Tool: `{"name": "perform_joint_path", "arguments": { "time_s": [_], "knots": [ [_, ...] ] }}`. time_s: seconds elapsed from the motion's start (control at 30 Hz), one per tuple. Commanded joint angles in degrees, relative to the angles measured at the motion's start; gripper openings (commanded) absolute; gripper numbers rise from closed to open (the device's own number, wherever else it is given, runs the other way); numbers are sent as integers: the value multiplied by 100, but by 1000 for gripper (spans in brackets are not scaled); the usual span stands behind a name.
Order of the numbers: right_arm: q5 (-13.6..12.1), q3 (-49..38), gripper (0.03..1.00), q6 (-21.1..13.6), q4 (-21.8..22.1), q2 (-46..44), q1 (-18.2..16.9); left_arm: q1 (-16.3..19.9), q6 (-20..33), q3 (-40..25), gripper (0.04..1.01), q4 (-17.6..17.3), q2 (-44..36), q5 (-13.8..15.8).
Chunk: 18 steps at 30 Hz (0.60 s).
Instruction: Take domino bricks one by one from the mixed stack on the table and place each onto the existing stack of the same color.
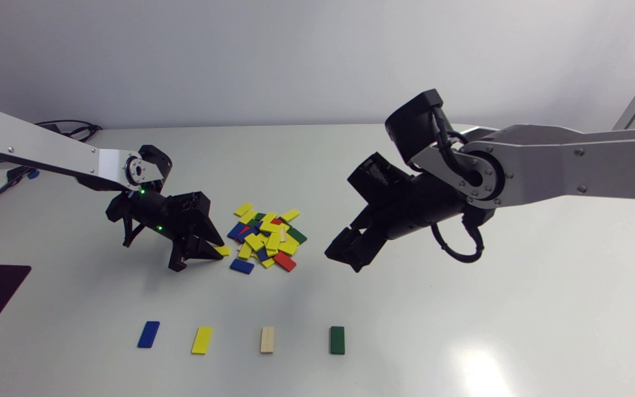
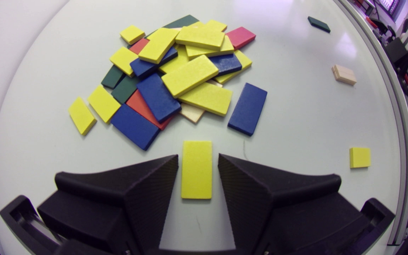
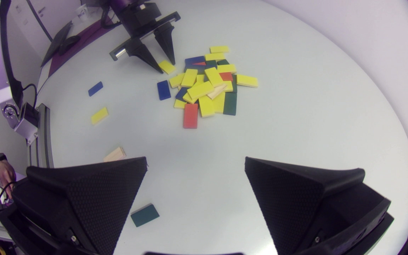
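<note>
left pincer (image 2: 198, 156) narrow gap, straddling yellow brick (image 2: 196, 177), not gripping | right pincer (image 3: 195, 159) wide, near mixed pile (image 1: 267, 240)

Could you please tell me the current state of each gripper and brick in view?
left gripper: open, straddling the yellow brick.
yellow brick: lying flat, not clamped.
right gripper: open, empty, raised.
mixed pile: heaped, unsorted.
blue base brick, yellow base brick, wooden base brick, green base brick: flat, in a row.
</note>
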Motion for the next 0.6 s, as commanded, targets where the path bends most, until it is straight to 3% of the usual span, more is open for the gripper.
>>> {"name": "perform_joint_path", "arguments": {
  "time_s": [0.0, 0.33, 0.57],
  "knots": [
    [-40, -21, 970, -95, 36, 71, -49, -14, 7, -168, 333, 19, 245, -101],
    [-40, -48, 970, -95, 36, 62, -49, 3, 16, -300, 77, 19, 183, -136],
    [-40, -65, 970, -95, 27, 18, -49, -6, -186, -432, 38, 19, -63, -189]
  ]
}}
